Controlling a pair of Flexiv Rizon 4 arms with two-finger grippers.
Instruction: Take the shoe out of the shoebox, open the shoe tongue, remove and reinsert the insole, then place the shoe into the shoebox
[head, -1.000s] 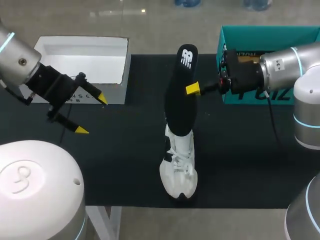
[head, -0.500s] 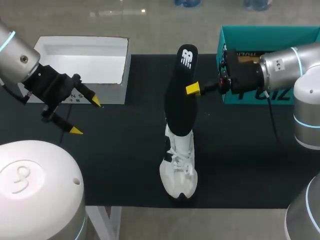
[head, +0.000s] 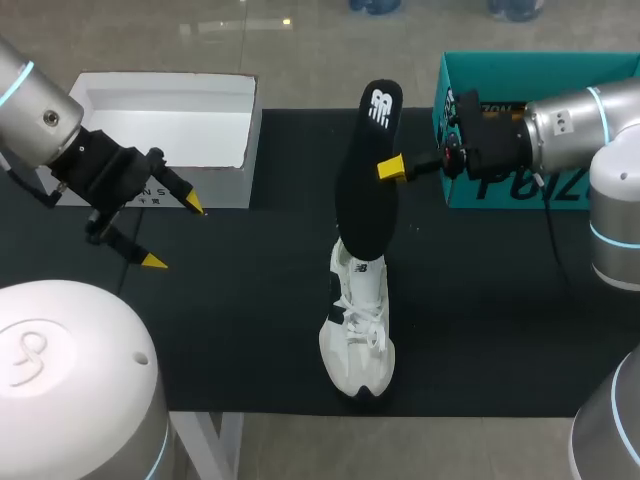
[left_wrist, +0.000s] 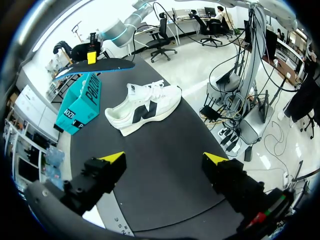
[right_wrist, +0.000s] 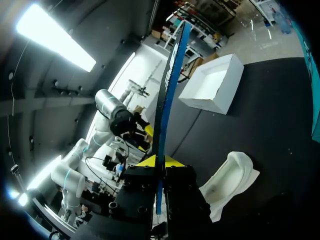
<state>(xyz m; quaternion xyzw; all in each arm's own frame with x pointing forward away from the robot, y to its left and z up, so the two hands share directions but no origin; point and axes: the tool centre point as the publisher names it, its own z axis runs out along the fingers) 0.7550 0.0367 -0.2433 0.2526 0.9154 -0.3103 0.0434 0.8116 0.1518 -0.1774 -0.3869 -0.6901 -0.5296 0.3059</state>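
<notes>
Black matting covers the table (head: 250, 330) before you, and the white shoe (head: 358, 330) stands on its sole near the middle of it, outside both boxes, with its toe toward your side and its heel toward the far edge. From the left wrist view the laces and the dark side emblem are plain to see.

Your right arm comes in from the right, and its right gripper (head: 388, 170) is clamped on the black insole (head: 367, 180), one yellow tip showing on the near face and the other hidden behind it. The right wrist view shows the insole edge-on, pinched between the fingers and running out ahead of them. It hangs in the air above the shoe: the left wrist view shows a clear gap between the two, though from the head view its lower end overlaps the heel.

Just behind the right gripper sits the teal shoebox (head: 520, 190), open at the top, at the far right of the matting. An open white box (head: 250, 140) lies at the far left corner.

Your left arm enters from the left, and the left gripper (head: 174, 233) hovers over bare matting just in front of the white box, well apart from the shoe. Its jaws stand wide, nothing between them.
</notes>
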